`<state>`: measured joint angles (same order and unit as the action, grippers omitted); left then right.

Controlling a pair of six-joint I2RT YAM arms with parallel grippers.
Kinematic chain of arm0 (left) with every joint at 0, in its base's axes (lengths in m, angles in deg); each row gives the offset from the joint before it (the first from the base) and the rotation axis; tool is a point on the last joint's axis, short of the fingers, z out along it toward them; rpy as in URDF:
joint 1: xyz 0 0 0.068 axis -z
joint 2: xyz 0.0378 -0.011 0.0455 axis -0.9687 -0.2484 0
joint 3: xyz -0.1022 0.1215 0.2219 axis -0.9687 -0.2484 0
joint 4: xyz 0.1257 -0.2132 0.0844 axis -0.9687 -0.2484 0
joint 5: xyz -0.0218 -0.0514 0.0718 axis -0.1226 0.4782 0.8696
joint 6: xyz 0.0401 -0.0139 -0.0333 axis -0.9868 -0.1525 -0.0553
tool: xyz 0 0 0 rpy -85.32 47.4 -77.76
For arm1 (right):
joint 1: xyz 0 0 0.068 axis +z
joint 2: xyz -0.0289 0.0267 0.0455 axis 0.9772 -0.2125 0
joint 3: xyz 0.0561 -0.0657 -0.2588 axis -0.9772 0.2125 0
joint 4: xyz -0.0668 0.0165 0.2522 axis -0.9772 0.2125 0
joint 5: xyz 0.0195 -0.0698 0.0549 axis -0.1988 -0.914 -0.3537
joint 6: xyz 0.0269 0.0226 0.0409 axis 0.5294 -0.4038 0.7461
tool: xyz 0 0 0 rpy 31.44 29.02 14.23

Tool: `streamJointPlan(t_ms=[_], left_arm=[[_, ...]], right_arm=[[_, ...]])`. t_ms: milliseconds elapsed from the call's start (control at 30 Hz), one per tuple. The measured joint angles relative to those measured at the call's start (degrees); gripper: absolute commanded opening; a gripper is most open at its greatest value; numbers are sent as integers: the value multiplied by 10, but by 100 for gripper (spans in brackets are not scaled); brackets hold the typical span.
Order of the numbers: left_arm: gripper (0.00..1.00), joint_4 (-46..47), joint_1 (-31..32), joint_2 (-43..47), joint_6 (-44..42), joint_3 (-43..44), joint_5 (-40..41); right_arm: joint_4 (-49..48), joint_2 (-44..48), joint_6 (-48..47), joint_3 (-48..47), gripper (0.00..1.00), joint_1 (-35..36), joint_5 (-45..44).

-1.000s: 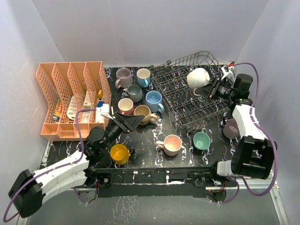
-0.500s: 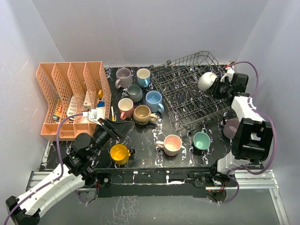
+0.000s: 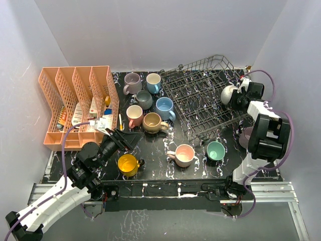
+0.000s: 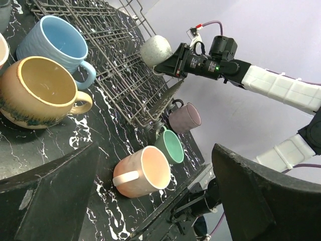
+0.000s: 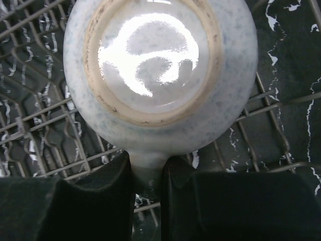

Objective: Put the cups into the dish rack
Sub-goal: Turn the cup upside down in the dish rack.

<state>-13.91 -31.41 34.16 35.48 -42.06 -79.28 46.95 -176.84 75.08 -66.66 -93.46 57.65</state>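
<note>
Right tool point(image 5: 147, 174) has carried the white cup point(image 5: 160, 65) from mid-rack to the right side of the dish rack point(image 3: 200, 108), clamped on its handle, base up; release looks near. Left tool point(image 3: 134, 138), spread and empty, has drawn back from the tan cup point(image 3: 152, 122).

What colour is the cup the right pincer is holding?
Speckled white-grey cup, clearest in the right wrist view.

My top view looks steeply down from high behind the near edge, taking in the whole table point(image 3: 160, 168). My left wrist view sits well above the tabletop, facing across toward the dish rack point(image 4: 115, 75). My right wrist view is pressed close on the speckled white cup point(image 5: 160, 65). All three views share that cup and the rack wires.
</note>
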Motion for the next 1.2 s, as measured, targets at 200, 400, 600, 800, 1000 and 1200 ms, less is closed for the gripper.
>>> streamJointPlan(t_ms=[200, 400, 600, 800, 1000, 1200], left_arm=[[92, -8, 0, 1, 0, 0, 3], [92, -11, 0, -2, 1, 0, 4], [92, -15, 0, -2, 3, 0, 4], [92, -14, 0, -3, 5, 0, 4], [92, -14, 0, -15, 5, 0, 2], [92, -18, 0, -16, 6, 5, 0]], right_arm=[[-3, -54, -28, -25, 8, -7, -14], [-7, -87, -44, -51, 21, -7, -12], [-7, -99, -61, -66, 27, -14, -23], [-12, -97, -77, -66, 44, -23, -29], [-12, -75, -90, -66, 51, -24, -28], [-1, -35, -104, -66, 64, -24, -4]])
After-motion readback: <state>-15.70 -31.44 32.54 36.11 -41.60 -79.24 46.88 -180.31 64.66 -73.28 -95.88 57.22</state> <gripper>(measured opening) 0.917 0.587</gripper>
